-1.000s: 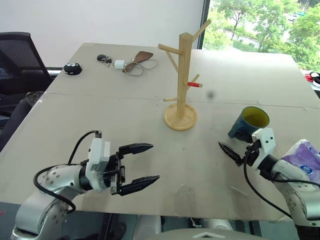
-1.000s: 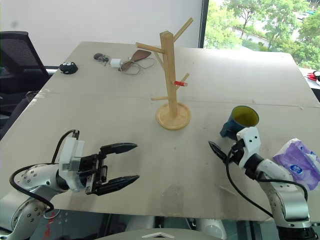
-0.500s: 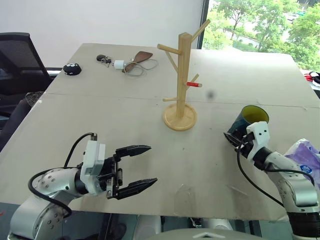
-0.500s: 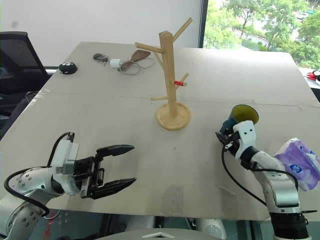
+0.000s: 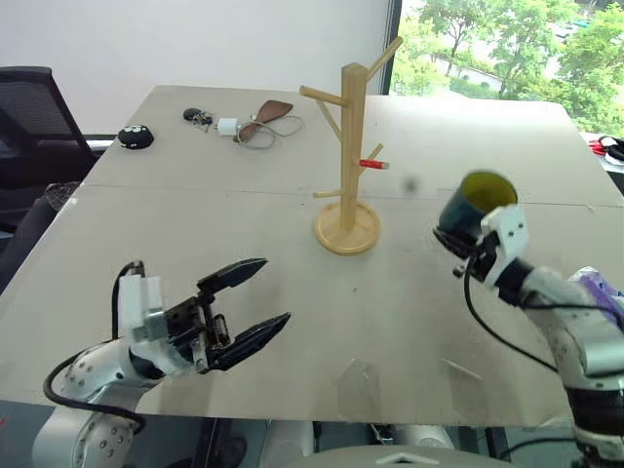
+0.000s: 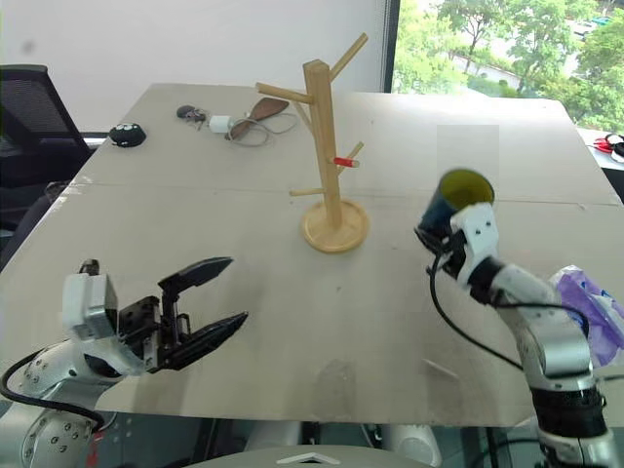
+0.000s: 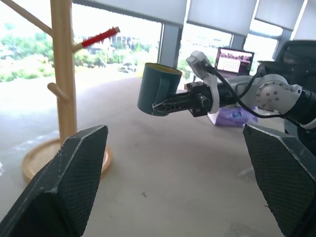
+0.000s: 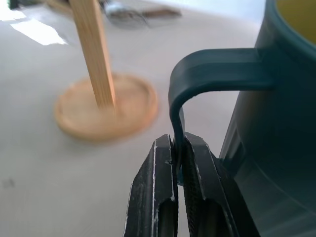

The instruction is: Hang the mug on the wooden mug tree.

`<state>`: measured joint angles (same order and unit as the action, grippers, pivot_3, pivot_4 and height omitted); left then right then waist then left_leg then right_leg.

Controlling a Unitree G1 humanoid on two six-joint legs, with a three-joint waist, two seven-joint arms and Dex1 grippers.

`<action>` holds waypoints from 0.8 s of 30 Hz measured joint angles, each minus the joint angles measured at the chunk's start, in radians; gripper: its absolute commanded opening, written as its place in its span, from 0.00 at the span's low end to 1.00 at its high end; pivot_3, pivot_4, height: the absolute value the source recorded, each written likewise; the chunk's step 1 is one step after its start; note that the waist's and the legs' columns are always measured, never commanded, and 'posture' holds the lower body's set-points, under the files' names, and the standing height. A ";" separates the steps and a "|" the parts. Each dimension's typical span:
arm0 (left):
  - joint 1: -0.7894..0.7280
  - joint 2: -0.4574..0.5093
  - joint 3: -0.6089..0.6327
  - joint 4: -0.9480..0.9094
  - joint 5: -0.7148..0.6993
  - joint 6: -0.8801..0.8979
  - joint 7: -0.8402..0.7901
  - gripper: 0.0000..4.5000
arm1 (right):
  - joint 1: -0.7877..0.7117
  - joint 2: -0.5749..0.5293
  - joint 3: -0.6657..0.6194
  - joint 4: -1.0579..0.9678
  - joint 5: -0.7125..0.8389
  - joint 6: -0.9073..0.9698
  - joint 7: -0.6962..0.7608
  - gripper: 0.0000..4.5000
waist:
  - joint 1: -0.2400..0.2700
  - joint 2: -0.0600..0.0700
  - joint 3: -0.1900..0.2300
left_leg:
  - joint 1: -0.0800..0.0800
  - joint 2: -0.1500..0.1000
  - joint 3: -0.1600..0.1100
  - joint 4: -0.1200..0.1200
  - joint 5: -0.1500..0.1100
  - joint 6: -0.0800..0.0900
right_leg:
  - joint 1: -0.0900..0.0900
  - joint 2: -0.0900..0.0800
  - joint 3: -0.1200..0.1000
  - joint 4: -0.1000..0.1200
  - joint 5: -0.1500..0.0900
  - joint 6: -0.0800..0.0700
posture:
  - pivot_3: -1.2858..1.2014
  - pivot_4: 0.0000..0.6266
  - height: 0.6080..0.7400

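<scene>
One mug (image 5: 470, 208), dark teal outside, yellow inside, smooth ceramic look, off the desk (image 5: 195, 234), tipped with mouth up and slightly toward right arm; nothing seen inside. Pinched at its curved side handle by right hand (image 8: 178, 163), fingers pressed together on the thin handle strap, one each side. Held to the right of wooden mug tree (image 5: 349, 146), apart from it, roughly level with lower pegs, clear of them. Tree: light wood, squared post on round disc base, angled peg branches at several heights, one peg with red tip (image 5: 373, 164) pointing toward the mug side; all pegs bare. Base flat on pale matte desk near the seam between two panels.

Left hand (image 5: 242, 305) well up over near part of desk, black fingers spread wide, textured pads, gripping nothing; well apart from tree and mug.

Far left of desk: small black round object (image 5: 136, 137), keys (image 5: 199, 116), white charger with cable (image 5: 234, 127), brown leather-like piece (image 5: 271, 112). Purple plastic packet (image 6: 590, 312) at right edge behind right arm. Black chair (image 5: 29, 107) at left beyond desk.
</scene>
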<state>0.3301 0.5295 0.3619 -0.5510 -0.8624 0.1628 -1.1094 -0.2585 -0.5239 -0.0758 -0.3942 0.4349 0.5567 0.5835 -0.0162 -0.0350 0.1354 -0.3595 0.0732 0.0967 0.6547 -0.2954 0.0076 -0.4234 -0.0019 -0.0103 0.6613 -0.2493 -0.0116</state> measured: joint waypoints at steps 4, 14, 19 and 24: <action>0.002 -0.008 0.034 0.045 -0.033 -0.021 -0.043 1.00 | -0.151 -0.031 0.020 -0.025 0.051 0.154 -0.013 0.03 | 0.007 -0.001 0.000 | -0.002 0.000 -0.001 0.000 0.000 0.000 | -0.001 -0.001 -0.001 -0.001 0.000 0.000 | 0.52 0.24 1.00; -0.040 -0.005 0.084 0.131 -0.064 -0.040 -0.072 1.00 | -0.281 -0.091 0.069 -0.139 0.146 0.411 -0.017 0.03 | 0.004 0.000 0.000 | -0.003 0.000 -0.001 0.000 -0.001 0.001 | -0.001 -0.002 -0.001 -0.002 0.000 0.000 | 0.52 0.24 1.00; -0.034 -0.006 0.095 0.152 -0.062 -0.048 -0.092 1.00 | -0.294 -0.066 0.069 -0.213 0.177 0.499 -0.078 0.03 | 0.000 0.000 0.000 | -0.003 0.001 -0.001 0.000 -0.001 0.001 | -0.001 -0.002 -0.001 -0.001 0.000 0.000 | 0.52 0.24 1.00; -0.035 -0.008 0.097 0.185 -0.043 -0.067 -0.123 1.00 | -0.367 -0.008 0.097 -0.227 0.166 0.575 -0.182 0.03 | 0.000 0.000 0.000 | -0.003 0.001 -0.001 0.000 -0.001 0.001 | -0.002 -0.002 -0.001 -0.001 0.000 0.000 | 0.52 0.24 1.00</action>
<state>0.2956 0.5214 0.4591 -0.3664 -0.9058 0.0959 -1.2322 -0.6252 -0.5318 0.0216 -0.6213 0.6011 1.1321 0.4017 -0.0157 -0.0355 0.1356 -0.3622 0.0738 0.0962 0.6547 -0.2959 0.0085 -0.4252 -0.0040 -0.0112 0.6604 -0.2493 -0.0117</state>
